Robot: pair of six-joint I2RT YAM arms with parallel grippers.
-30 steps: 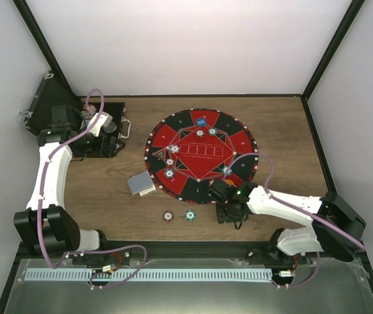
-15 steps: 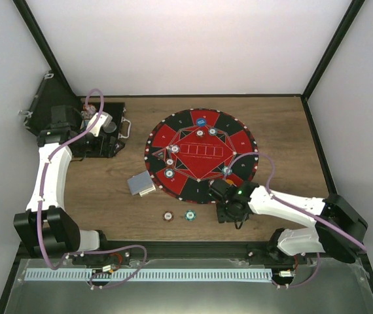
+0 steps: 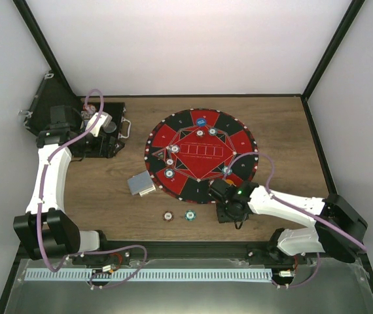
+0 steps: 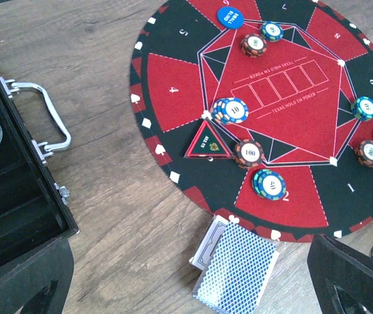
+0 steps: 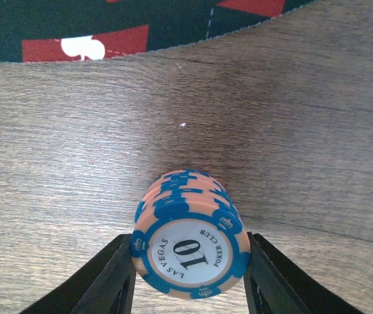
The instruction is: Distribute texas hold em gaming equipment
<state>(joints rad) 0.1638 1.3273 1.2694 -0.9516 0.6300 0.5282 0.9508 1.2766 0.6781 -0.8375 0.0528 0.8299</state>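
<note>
Your right gripper point(image 5: 191, 278) is clamped on a blue-and-peach chip stack point(image 5: 190, 252), which sits on bare bench point(image 5: 62, 144) just off the near edge of the round mat point(image 4: 173, 91).
Both fingers press the stack's sides, with the "10" face up. Your left gripper point(image 3: 106, 128) hangs wide open over the black case point(image 4: 16, 196), holding nothing. The card deck point(image 4: 235, 271) lies face down at the mat's rim. Other chips stand in small piles on the mat's segments.
</note>
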